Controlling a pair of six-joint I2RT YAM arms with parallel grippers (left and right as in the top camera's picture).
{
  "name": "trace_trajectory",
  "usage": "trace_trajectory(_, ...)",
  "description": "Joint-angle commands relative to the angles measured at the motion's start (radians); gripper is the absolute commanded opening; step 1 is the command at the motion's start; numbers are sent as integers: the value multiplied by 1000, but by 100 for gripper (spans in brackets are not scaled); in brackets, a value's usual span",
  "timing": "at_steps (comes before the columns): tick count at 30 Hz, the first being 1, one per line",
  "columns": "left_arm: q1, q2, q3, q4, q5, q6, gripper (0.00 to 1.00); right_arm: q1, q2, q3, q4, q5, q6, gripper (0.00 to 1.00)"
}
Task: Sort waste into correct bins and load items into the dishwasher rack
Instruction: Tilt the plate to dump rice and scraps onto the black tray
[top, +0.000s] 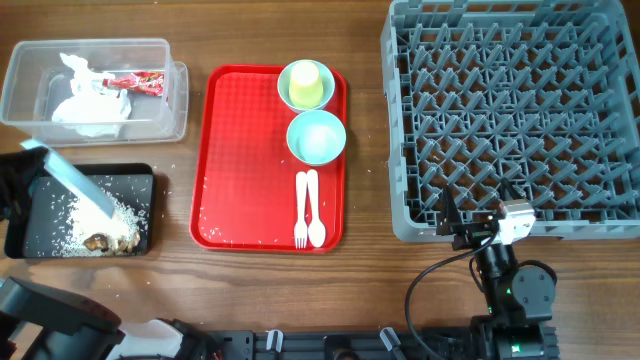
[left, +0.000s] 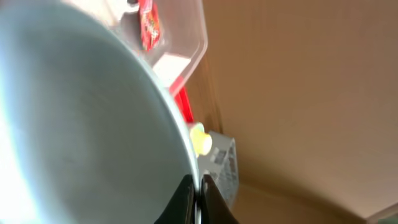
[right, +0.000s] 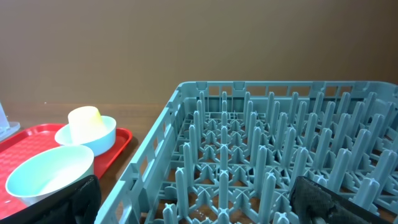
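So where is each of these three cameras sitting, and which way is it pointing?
Overhead: fixed above the table, looking straight down; left arm and right arm show.
Left wrist: on the left arm, looking past the left tool clamped on the plate.
Right wrist: on the right arm, low, facing the rack across the open right tool.
Shared: the yellow-green cup appears in all three.

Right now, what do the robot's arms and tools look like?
Both arms are black, tools included. A white block sits behind the right tool, and a thin black cable loops beside the right arm. The left tool shows dark fingertips clamped on the plate.
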Motion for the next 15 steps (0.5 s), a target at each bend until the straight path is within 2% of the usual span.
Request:
trace_trajectory(1, 11, -11, 14, -4, 40, 13, 4, -5, -5, -2, 3, 8, -12, 100)
trace_trajectory(3, 12, -12, 14, -45, 97, 102, 4, -5, -5, -2, 3, 8, -12, 100)
trace_trajectory(4, 11, -11, 14, -39, 69, 118, 4, -5, -5, -2, 3, 8, -12, 100)
trace_trajectory(7, 11, -13, 14, -151, 63, 125, 4, -5, -5, -1, 3, 8, -13, 100)
trace_trajectory(8, 10, -13, 14, -174, 63, 172, 4, -5, -5, -2, 3, 8, -12, 100)
trace_trajectory(11, 4, -13, 14, -276, 60, 201, 4, -5, -5, -1, 3, 8, -13, 100)
trace_trajectory(15, -65, -13, 13, -485, 60, 394, 4, -5, -5, -2, 3, 8, -13, 100)
